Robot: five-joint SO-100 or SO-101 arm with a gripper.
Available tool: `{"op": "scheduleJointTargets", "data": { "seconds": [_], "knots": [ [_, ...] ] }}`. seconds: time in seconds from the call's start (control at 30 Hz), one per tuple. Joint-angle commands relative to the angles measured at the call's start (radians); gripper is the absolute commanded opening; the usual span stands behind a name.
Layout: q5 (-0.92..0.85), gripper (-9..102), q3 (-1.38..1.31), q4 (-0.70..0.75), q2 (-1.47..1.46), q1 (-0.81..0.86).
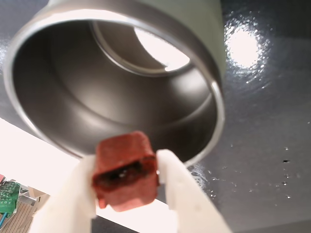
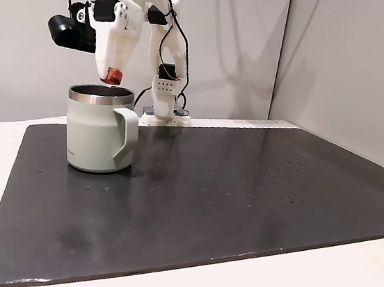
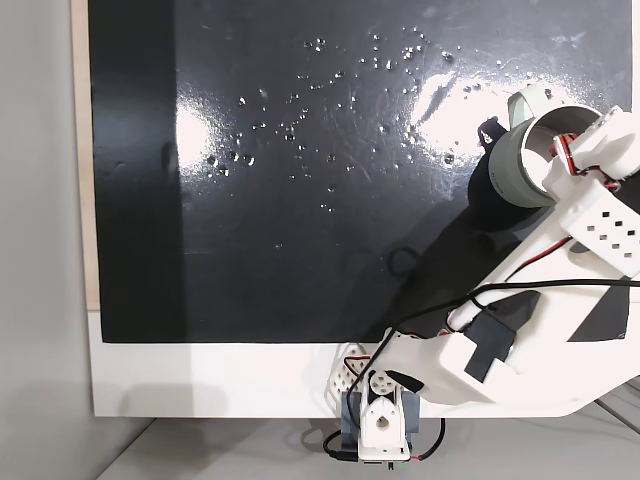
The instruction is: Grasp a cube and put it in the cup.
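Wrist view: the gripper (image 1: 127, 182) has its white jaws clamped on the cube (image 1: 125, 169), which hangs over the near edge of the cup (image 1: 58, 87) mouth. That's my worry. From here the cube lines up with the steel rim more than the middle, so if I let go now I reckon it could clip the rim and bounce out onto the mat (image 1: 262, 126).

In a fixed view from the side, the cube (image 2: 115, 75) sits just above the cup (image 2: 95, 135), apart from it, gripper (image 2: 113, 76) pointing down. Handle faces right, away from the arm. Nothing else on the mat (image 2: 242, 192).

In a fixed view from above, the arm (image 3: 560, 250) covers part of the cup (image 3: 515, 170), so I can't judge centring there.
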Motion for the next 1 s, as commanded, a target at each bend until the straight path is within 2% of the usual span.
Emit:
{"op": "scheduleJointTargets", "data": {
  "seconds": [0.0, 0.1, 0.17, 0.97],
  "knots": [
    [-0.003, 10, -0.072, 0.011, 0.002, 0.011],
    [-0.021, 18, -0.075, 0.012, 0.008, 0.009],
    [-0.029, 20, -0.060, 0.012, 0.017, 0.008],
    [-0.017, 19, 0.009, 0.012, 0.066, -0.023]
  ]
}}
